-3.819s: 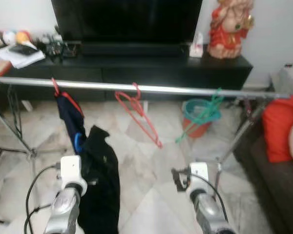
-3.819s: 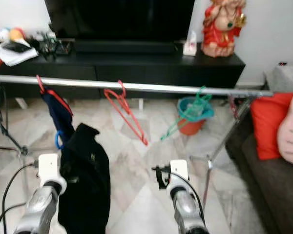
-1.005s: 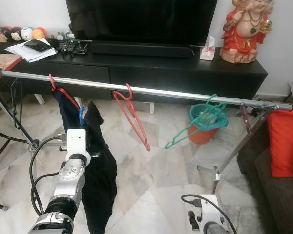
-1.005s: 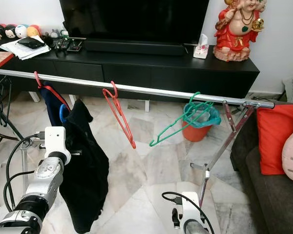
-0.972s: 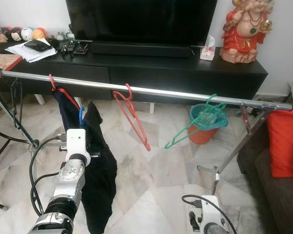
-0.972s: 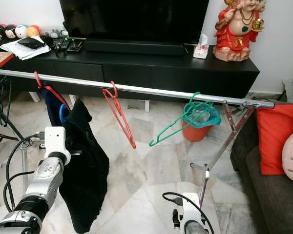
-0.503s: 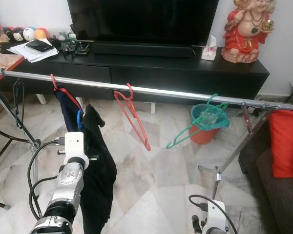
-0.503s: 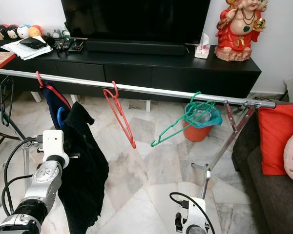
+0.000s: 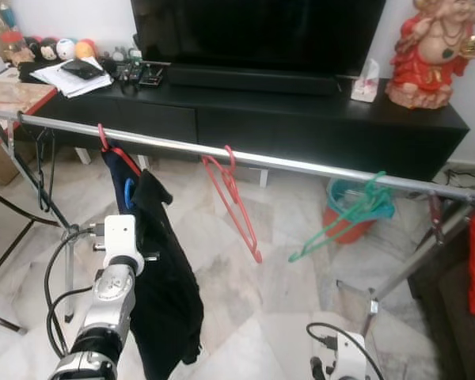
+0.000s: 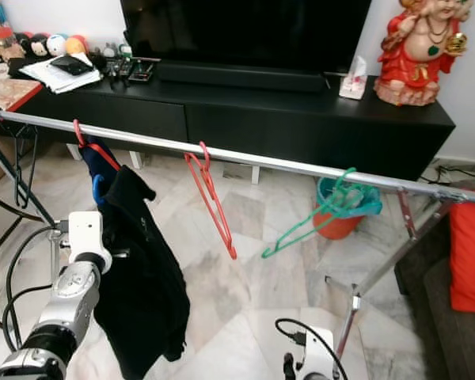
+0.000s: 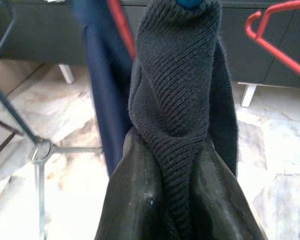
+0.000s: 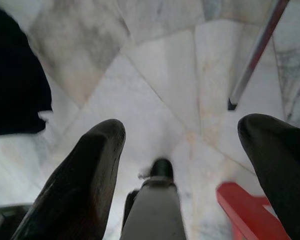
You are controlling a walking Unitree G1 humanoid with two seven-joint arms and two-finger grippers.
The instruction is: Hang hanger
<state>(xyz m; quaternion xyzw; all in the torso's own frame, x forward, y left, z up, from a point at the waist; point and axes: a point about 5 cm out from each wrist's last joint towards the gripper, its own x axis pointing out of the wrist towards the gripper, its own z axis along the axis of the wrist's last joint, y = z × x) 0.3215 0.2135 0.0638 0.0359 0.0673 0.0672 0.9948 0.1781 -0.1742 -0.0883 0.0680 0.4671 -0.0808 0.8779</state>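
The blue hanger [image 9: 127, 192] carries a black knit garment [image 9: 162, 277] and sits just ahead of and above the left gripper [image 11: 171, 192], below the silver rail [image 9: 245, 159] and not yet hooked on it. In the left eye view, the left arm is raised in front of the rail, and the garment drapes down past its wrist; beyond the gripper a red hanger with a navy garment [image 9: 115, 165] already hangs on the rail, and farther to the gripper's right an empty red hanger [image 9: 236, 199] and a green hanger [image 9: 344, 218] hang there too. Compared with half a second ago the whole picture has shifted sideways, so the camera has turned; the blue hanger's hook appears a little nearer the rail, though the change is slight. The right eye view gives the same layout: the garment [image 10: 142, 261] hangs right of the left arm, with the rail [image 10: 245, 161] above it. In the left wrist view, both black fingers [image 11: 140, 200] are clamped on a fold of the knit just under the hanger's neck, presumably so that lifting the cloth also lifts the hook. In the right wrist view, the right gripper [image 12: 182, 150] hangs low over the marble floor [image 12: 155, 85], fingers spread wide and holding nothing, judged idle because the left arm alone carries the load.
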